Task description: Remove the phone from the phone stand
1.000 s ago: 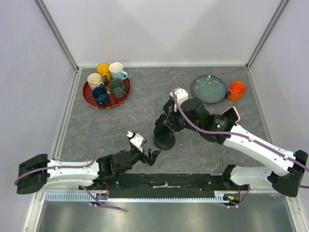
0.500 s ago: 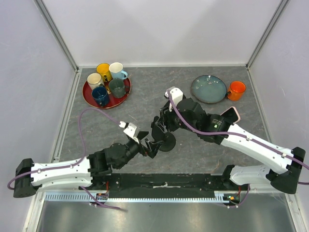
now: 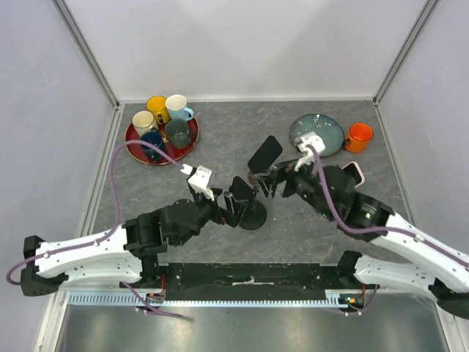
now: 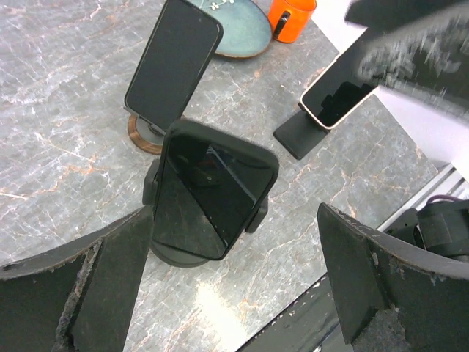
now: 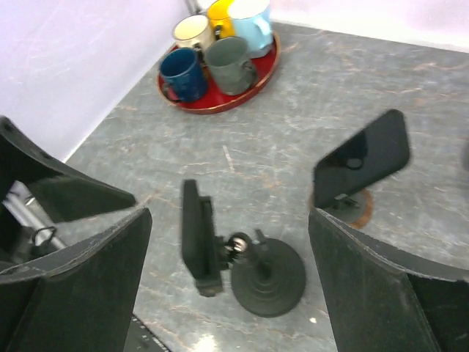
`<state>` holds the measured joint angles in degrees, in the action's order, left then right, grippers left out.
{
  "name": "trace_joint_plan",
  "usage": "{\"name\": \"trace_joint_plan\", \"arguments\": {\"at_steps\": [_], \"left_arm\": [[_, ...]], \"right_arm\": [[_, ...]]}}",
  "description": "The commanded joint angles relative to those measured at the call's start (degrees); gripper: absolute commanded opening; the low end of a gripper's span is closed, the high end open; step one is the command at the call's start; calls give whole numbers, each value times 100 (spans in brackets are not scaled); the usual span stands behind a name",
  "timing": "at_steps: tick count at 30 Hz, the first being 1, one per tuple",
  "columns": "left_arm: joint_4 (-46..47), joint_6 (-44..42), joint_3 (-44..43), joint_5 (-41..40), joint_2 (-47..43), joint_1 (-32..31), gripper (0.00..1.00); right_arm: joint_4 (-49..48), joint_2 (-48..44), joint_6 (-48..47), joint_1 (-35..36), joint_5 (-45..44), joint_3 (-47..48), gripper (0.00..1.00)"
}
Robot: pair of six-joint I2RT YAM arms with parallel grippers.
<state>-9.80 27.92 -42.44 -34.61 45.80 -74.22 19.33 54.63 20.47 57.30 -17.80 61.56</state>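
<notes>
1. Phones [image 4: 212,194]: three.
2. Stands [image 4: 297,136]: three, one under each phone.
3. Mugs [image 3: 178,132]: six; five at upper left, one orange at upper right.
4. Tray [image 3: 130,147]: one.
5. Plate [image 3: 327,132]: one.

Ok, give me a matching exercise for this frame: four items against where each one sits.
Things:
1. orange mug
2. dark blue mug
3. black phone nearest the arms' bases
4. pale-edged phone

Places:
A. on the red round tray
B. clamped in the black round-based stand
C. beside the teal round plate
D. leaning on the flat black stand

Pairs: 1-C, 2-A, 3-B, 4-D.
</notes>
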Motion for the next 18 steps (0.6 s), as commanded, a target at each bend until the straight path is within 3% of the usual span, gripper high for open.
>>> {"name": "trace_joint_plan", "arguments": {"at_steps": [1, 6, 10, 14, 18], "left_arm": [[-768, 74, -792, -336, 472, 4, 99], [-1207, -199, -1530, -450, 1157, 109, 99], [-1305, -349, -1829, -38, 1449, 451, 99], [-1243, -410, -1926, 664, 1598, 969, 99], [-945, -612, -1918, 1034, 1686, 997, 99]], "right_arm": [[-1096, -828, -332, 18, -594, -1231, 95], [-2380, -1700, -324, 9, -522, -3069, 98], [-2978, -2166, -333, 9, -532, -4098, 95], [-3803, -2159, -464, 10, -208, -4949, 91], [-4709, -1729, -719, 10, 284, -5382, 87]]}}
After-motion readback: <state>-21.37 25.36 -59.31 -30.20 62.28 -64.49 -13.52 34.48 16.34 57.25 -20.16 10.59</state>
